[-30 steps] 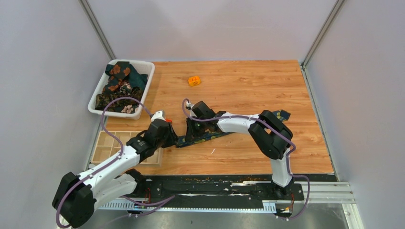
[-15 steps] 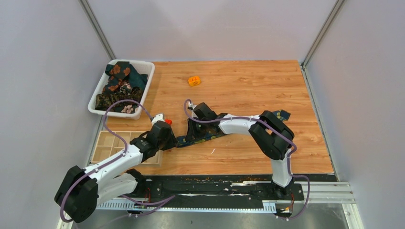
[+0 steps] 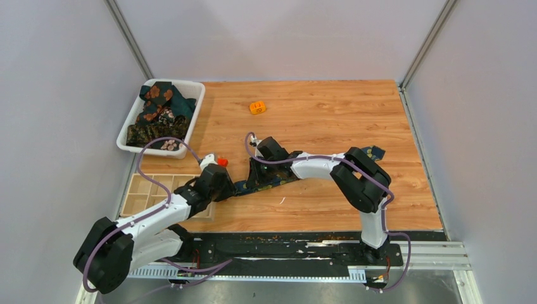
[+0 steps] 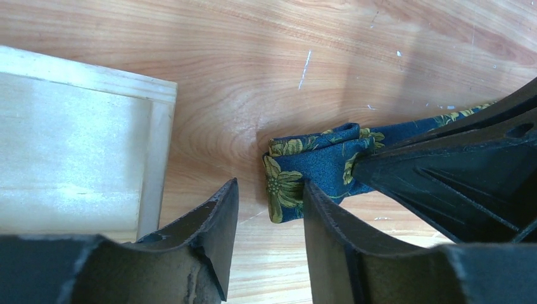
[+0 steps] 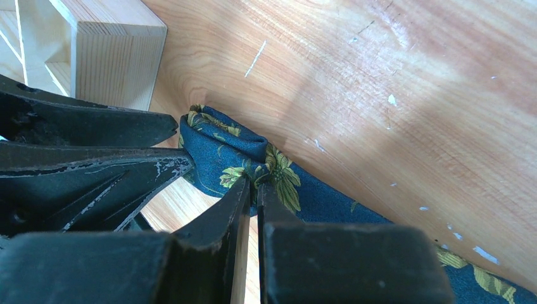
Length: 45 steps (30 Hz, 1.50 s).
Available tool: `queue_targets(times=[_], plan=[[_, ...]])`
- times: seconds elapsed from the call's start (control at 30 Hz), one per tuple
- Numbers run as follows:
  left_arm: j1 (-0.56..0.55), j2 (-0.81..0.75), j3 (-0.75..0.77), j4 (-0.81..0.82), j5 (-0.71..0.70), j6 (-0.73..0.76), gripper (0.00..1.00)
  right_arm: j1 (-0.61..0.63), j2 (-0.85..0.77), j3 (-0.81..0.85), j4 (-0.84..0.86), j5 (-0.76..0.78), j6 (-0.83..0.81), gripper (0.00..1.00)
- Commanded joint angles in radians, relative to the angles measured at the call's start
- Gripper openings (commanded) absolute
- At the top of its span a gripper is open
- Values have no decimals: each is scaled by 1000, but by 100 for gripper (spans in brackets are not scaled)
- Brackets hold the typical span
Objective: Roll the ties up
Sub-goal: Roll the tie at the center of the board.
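Observation:
A navy tie with yellow-green flowers [image 3: 273, 182] lies across the wooden table, its far end by the right arm's elbow [image 3: 377, 152]. Its near end is folded into a small loop [image 4: 304, 168]. My right gripper [image 5: 255, 188] is shut on that fold [image 5: 221, 152] and also shows in the top view [image 3: 254, 179]. My left gripper [image 4: 269, 206] is open, with its jaws just short of the folded end and one finger [image 4: 323, 218] against the fabric's edge. It also shows in the top view [image 3: 228, 185]. Other ties [image 3: 158, 111] lie heaped in a white basket.
The white basket [image 3: 195, 116] stands at the back left. A wooden compartment tray [image 3: 142, 193] lies just left of my left gripper; its wall shows in the left wrist view [image 4: 155, 158] and the right wrist view [image 5: 111, 50]. An orange cube [image 3: 257, 107] sits farther back.
My left arm has shifted a little to the right and away from the near edge at the elbow while its gripper stays at the tie's end. My right gripper has kept its hold and barely moved.

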Motion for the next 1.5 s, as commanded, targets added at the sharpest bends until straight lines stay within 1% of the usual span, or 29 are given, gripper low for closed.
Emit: queue_targets(times=[0.0, 0.07, 0.13, 0.33, 0.53, 0.7, 0.9, 0.93, 1.0, 1.13, 1.17, 1.23, 1.27, 1.37, 1.43, 1.47], plan=[[5, -26, -14, 30, -36, -33, 52, 5, -14, -33, -52, 47, 0, 0], [6, -38, -14, 21, -41, -45, 55, 5, -15, -33, -53, 47, 3, 0], [6, -50, -17, 16, -47, -59, 56, 5, -16, -35, -52, 49, 4, 0], [7, -56, -42, 48, -46, -100, 56, 6, -15, -38, -53, 52, 6, 0], [6, -11, -59, 97, -31, -130, 53, 8, -16, -40, -52, 54, 10, 0], [6, 8, -68, 125, -16, -139, 48, 8, -16, -44, -51, 57, 14, 0], [5, 38, -79, 157, -2, -146, 37, 11, -22, -50, -50, 58, 17, 0], [5, 41, -82, 168, 1, -146, 33, 10, -24, -52, -50, 58, 17, 0], [6, 49, -88, 185, 6, -142, 25, 10, -29, -53, -53, 60, 17, 0], [5, 61, -70, 177, 13, -112, 1, 10, -41, -53, -59, 66, 15, 0], [5, 61, -64, 166, 11, -104, 0, 10, -44, -50, -62, 67, 15, 0], [5, 49, -58, 147, 10, -89, 0, 10, -51, -40, -79, 69, 10, 6], [5, 41, -55, 137, 7, -82, 0, 10, -57, -34, -86, 71, 8, 12], [5, 8, -49, 94, -8, -70, 0, 10, -84, -19, -114, 87, -1, 37], [6, -12, -43, 67, -18, -59, 0, 10, -109, -3, -138, 103, -7, 46], [6, -21, -41, 55, -22, -54, 0, 10, -119, 4, -150, 108, -11, 49]])
